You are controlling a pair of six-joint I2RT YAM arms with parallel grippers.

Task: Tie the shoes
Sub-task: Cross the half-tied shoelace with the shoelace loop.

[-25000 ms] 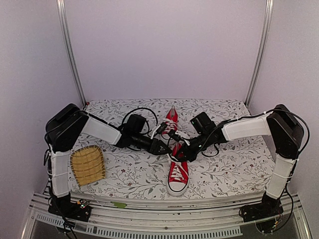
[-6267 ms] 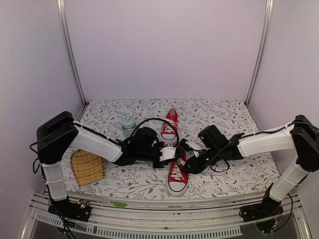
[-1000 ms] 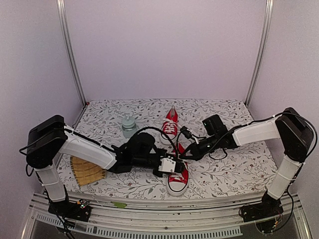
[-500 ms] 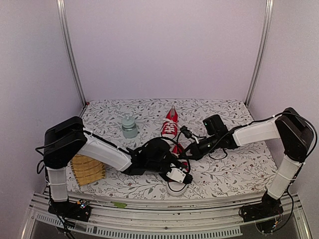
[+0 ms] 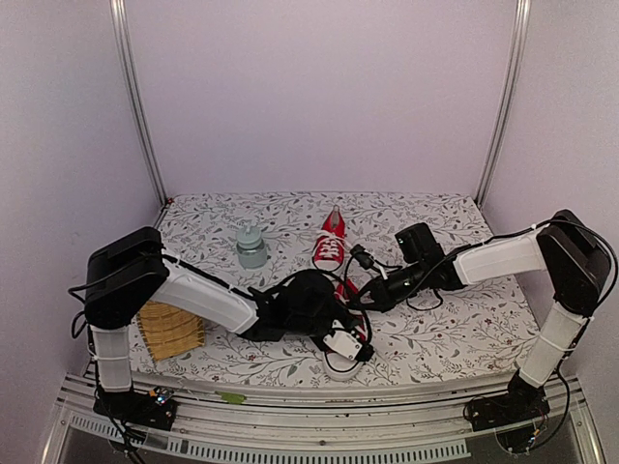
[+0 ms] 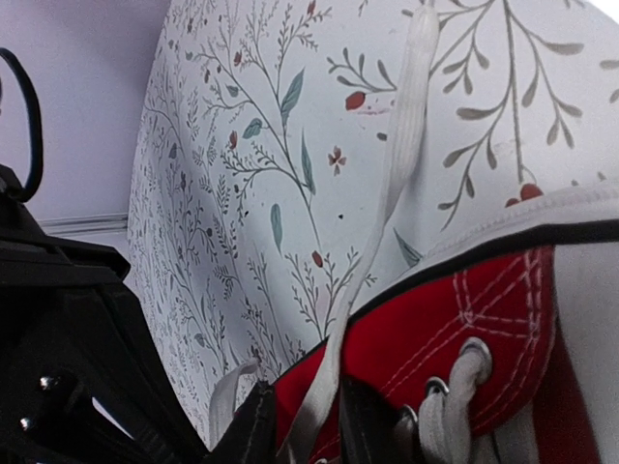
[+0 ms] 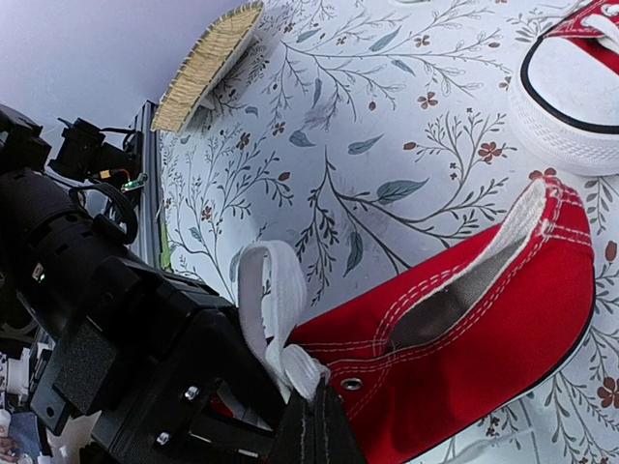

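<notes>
Left claw [image 6: 305,430] sits low over the near shoe [image 6: 455,300], just above its eyelets. A lace strand [image 6: 401,126] runs between its fingers and out across the bench [image 5: 455,329]. The jaws are close together, but I cannot tell if they truly pinch it. Shoe's long axis: toe toward the arm bases, heel beyond the claw. Right claw [image 7: 311,425], at the heel opening, is clenched on a lace loop [image 7: 266,290]. Far shoe [image 5: 330,244] lies beyond both. No readable writing.

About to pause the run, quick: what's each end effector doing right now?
Left end effector: closing on a lace strand.
Right end effector: closed, pinching a lace loop.
</notes>
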